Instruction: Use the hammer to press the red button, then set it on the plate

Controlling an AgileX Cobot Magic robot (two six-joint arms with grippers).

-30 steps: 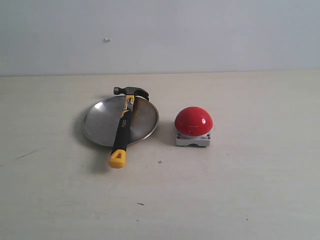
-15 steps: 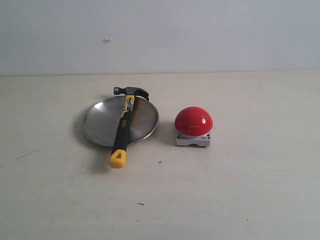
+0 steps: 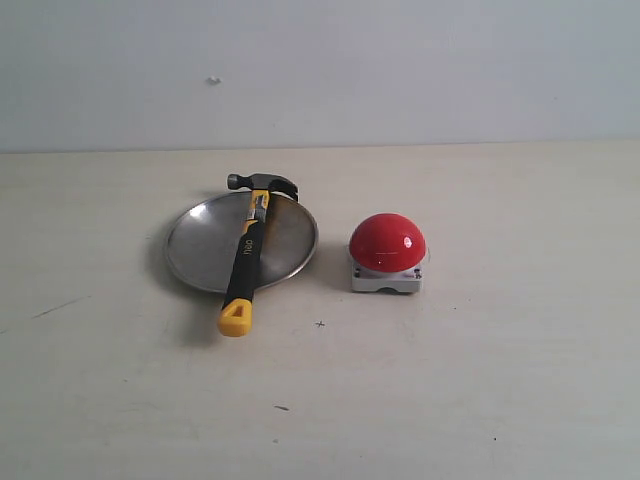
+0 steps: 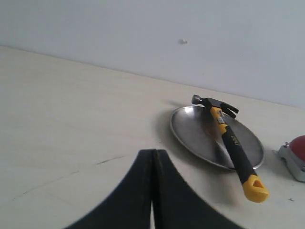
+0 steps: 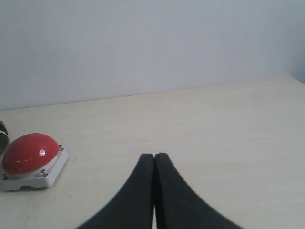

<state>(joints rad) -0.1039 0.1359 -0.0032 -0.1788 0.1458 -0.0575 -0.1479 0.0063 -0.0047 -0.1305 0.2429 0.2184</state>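
Note:
The hammer [image 3: 245,255] lies across the silver plate [image 3: 200,245], its dark head over the far rim and its yellow butt end past the near rim, clear of the table. To the right of the plate stands the red button [image 3: 387,243] on its grey base. In the left wrist view the hammer [image 4: 233,145] and plate [image 4: 190,131] lie well ahead of my left gripper [image 4: 153,151], which is shut and empty. My right gripper [image 5: 154,155] is shut and empty too, with the red button [image 5: 28,151] off to its side. Neither gripper shows in the exterior view.
A pale table [image 3: 480,380] runs back to a plain light wall [image 3: 400,70]. A few small dark specks mark the tabletop near the front.

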